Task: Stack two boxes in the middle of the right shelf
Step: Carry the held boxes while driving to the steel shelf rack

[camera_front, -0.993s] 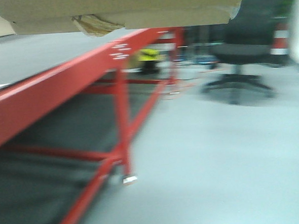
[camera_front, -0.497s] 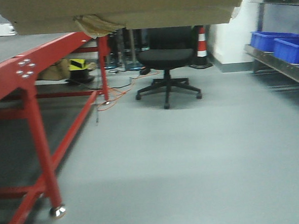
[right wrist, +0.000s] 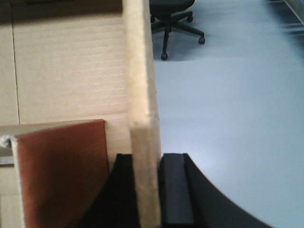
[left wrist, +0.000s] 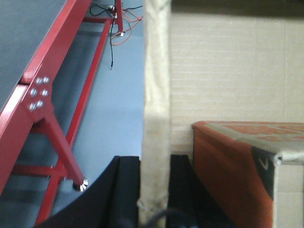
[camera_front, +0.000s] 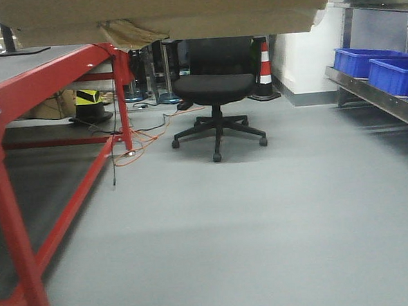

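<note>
View has swung right: red-framed surface (camera_front: 53,70) now off left, steel shelf (camera_front: 375,95) with blue bins (camera_front: 375,63) edging in at right; cardboard box (camera_front: 160,10) still aloft overhead, my left hand (left wrist: 154,190) and right hand (right wrist: 147,190) each clamped on a side wall, shelf still well off.

Of the robot's body only the two grippers show, both in their wrist views. The left gripper (left wrist: 154,190) is plain matt black: its fingers (left wrist: 124,190) are flat-faced slabs with squared tops, the outer edge sweeping outward in a smooth curve toward the base, and what looks like a thin dark cable (left wrist: 157,215) arcs low down between them. The right gripper (right wrist: 145,183) has the same black, curve-backed fingers (right wrist: 173,190), one of them faced with a slightly lighter charcoal pad with rounded corners.
</note>
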